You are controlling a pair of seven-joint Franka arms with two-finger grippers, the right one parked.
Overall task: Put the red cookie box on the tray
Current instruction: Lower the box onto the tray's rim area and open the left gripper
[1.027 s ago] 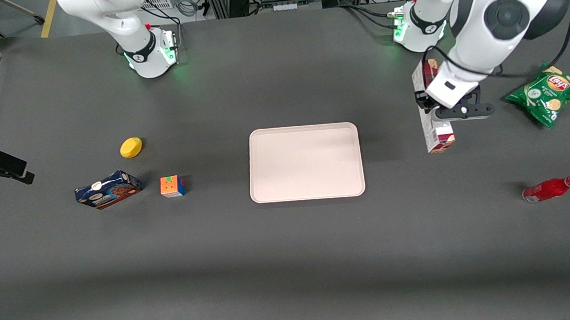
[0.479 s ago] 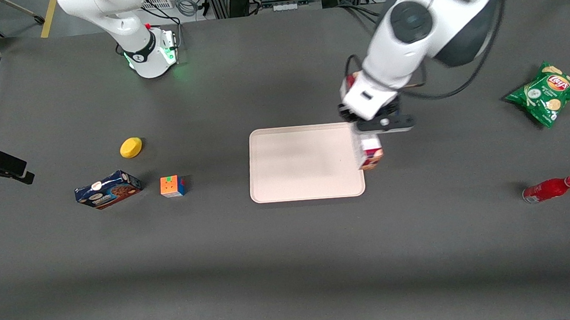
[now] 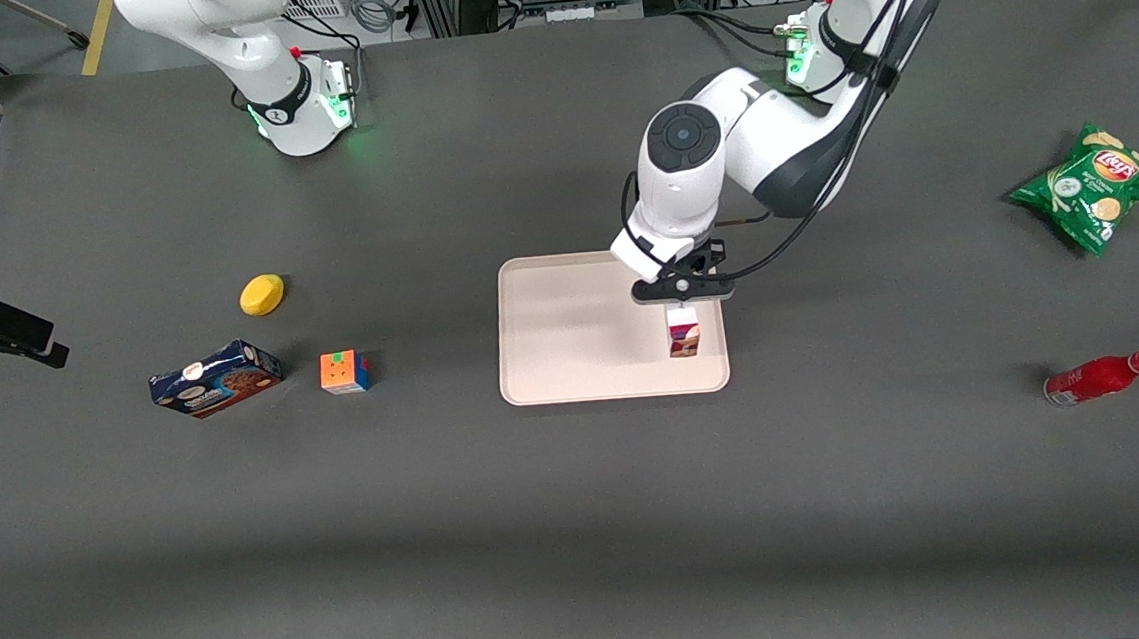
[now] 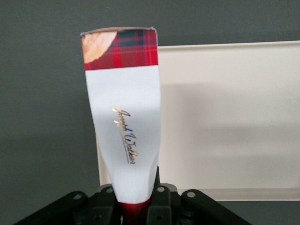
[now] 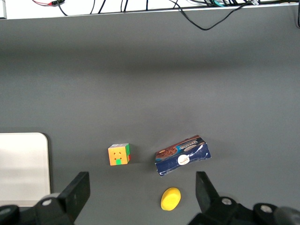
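The red cookie box (image 3: pixel 683 332) hangs over the tray (image 3: pixel 572 359), above the part of the tray nearest the working arm's end of the table (image 3: pixel 583 519). The end effector (image 3: pixel 682 297) has it clenched around the middle, the fingers pressed onto the narrow faces near the dark red part, as the wrist view shows (image 4: pixel 136 206). The box does not touch the tray floor yet.

The box's long axis runs about level under the end effector. In the front view only a short stub shows below the end effector, as the rest is hidden under the end effector and arm. In the wrist view the white side panel faces the camera and the plaid end with a cookie picture (image 4: pixel 119 47) points away from the grip. That plaid end appears to sit over the tray's edge rather than well inside it.

The risk, as I judge it, lies in letting go from this pose. Being near the rim at the working arm's end, the box might fall partly onto the table. The white panel also bows inward near the grip, which suggests a hard squeeze on thin cardboard, and a crushed wall could let the box slip or twist. Lowering it more toward the tray's middle would be safer.
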